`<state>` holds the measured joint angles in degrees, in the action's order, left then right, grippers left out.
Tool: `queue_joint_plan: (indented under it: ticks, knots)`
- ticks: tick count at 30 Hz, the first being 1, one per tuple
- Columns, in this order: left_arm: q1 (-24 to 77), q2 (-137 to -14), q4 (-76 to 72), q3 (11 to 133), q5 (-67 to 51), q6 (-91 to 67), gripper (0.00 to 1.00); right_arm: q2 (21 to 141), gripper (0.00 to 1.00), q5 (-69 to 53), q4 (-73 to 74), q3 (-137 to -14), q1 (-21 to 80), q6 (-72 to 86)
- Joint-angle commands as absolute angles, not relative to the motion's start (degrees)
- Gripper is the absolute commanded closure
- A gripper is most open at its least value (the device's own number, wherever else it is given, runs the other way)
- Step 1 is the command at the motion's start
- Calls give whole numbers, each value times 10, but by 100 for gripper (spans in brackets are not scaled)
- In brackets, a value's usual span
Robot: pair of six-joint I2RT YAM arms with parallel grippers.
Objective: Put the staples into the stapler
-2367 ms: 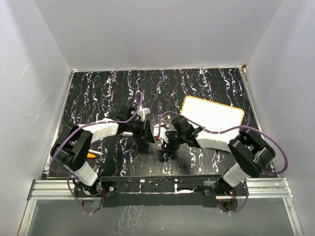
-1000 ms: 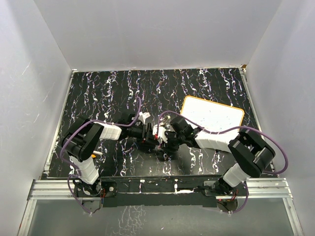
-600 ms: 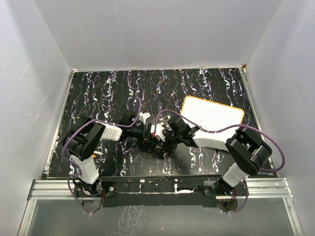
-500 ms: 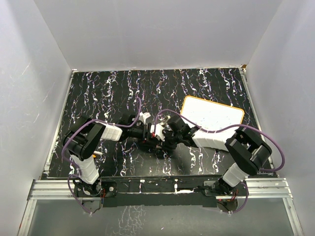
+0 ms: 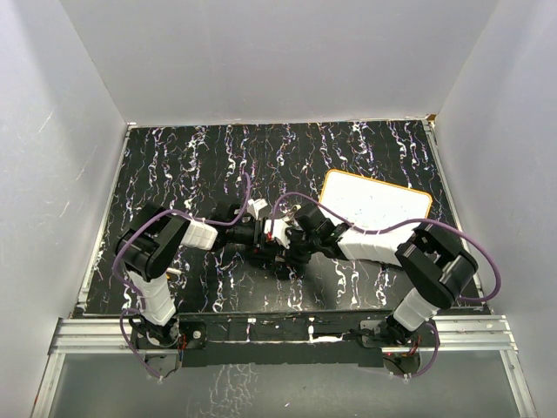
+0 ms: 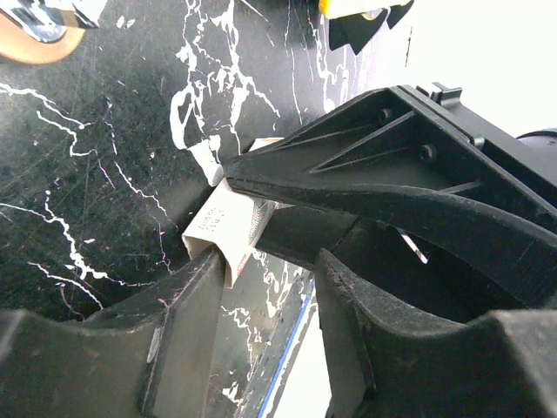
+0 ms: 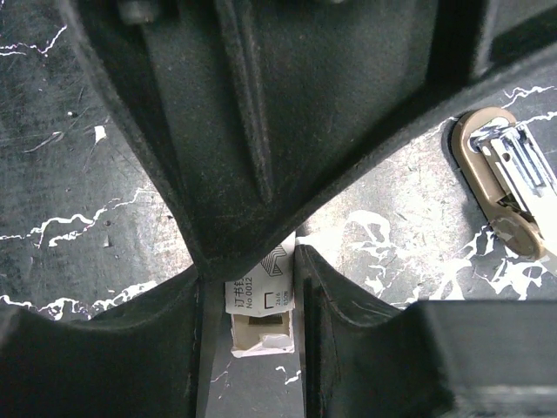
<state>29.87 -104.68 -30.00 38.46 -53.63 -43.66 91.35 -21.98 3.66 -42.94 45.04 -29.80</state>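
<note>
From above, only a knot of black wrists at the middle of the counter (image 5: 174, 165), both arms folded inward to meet, too crowded to pick out anything small between them.

Up close from the right wrist, much more. Clamped between both pads of the right end effector (image 7: 251, 287): the staples (image 7: 261, 320), a pale cream box with printed lettering, near mid-counter. Lifted or resting on the surface: not to be told. Reaching in from the far side, black fingers of the other arm, down to the box's printed end. Off to one side on the counter, apart from the box, the stapler (image 7: 509, 178), tan-bodied with bright metal showing.

From the left wrist, that box from another angle. Left end effector (image 6: 268, 261) with jaws apart, one fingertip (image 6: 204, 279) against the box's corner, a strip of counter visible between the box and the other finger. Across the frame, a trussed finger of the right arm, its tip on the box. Cropped at the top corner, the stapler too; at the top edge, a scrap of yellow-orange rim.

Only from above, the whole of that rim, round a white board (image 5: 376, 205) right of centre. Black counter veined in white and purple, plain white walls (image 5: 278, 61) on three sides, an aluminium rail (image 5: 278, 329) along the near edge, purple cables (image 5: 244, 187) looping over both arms.
</note>
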Motion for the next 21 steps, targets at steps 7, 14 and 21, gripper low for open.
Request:
queue_joint_plan:
  ticks: [7, 14, 21]
  knots:
    - [304, -1062, -292, 398, -564, -426, 54, 939, 62, -196, 42, -459, 455, -295]
    - [304, -1029, -248, 400, -539, -379, 43, 913, 43, -180, 73, -452, 453, -322]
    - [299, -990, -203, 398, -513, -332, 30, 892, 35, -182, 94, -456, 449, -339]
